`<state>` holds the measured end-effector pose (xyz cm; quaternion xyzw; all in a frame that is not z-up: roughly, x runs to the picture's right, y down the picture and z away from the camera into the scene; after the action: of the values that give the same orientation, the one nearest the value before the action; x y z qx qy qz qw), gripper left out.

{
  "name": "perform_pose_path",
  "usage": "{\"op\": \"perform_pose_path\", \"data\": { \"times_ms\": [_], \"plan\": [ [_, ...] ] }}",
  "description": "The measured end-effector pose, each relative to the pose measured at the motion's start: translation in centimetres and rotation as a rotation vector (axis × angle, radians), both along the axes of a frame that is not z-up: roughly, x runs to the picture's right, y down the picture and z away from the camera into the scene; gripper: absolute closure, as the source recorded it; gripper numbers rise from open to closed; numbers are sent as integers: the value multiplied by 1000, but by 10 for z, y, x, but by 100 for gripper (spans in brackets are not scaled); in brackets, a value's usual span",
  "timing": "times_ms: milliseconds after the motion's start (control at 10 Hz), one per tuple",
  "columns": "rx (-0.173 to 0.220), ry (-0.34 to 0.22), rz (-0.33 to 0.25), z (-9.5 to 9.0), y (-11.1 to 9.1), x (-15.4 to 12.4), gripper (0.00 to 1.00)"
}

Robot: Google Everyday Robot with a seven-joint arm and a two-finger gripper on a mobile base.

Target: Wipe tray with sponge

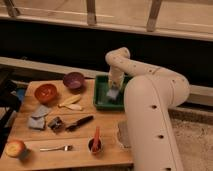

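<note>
We see the gripper (115, 88) down inside the green tray (99, 95) at the wooden counter's (45, 136) far right side, jaws closed on the grey-blue sponge (113, 94), which rests on the tray floor.

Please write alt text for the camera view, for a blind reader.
A white robot arm holds its gripper inside a green tray, shut on a grey-blue sponge. The tray sits on a wooden table, beside a purple bowl.
</note>
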<state>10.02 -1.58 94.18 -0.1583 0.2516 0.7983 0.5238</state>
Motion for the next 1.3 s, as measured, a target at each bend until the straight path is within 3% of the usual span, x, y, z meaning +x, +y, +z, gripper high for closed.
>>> {"op": "perform_pose_path", "data": {
  "times_ms": [300, 600, 800, 1000, 1300],
  "plan": [
    [19, 37, 38, 13, -10, 14, 81],
    [21, -12, 48, 23, -17, -21, 81],
    [6, -31, 38, 19, -12, -44, 81],
    [-11, -33, 36, 10, -2, -46, 81],
    [-33, 4, 31, -7, 16, -13, 81]
  ]
}}
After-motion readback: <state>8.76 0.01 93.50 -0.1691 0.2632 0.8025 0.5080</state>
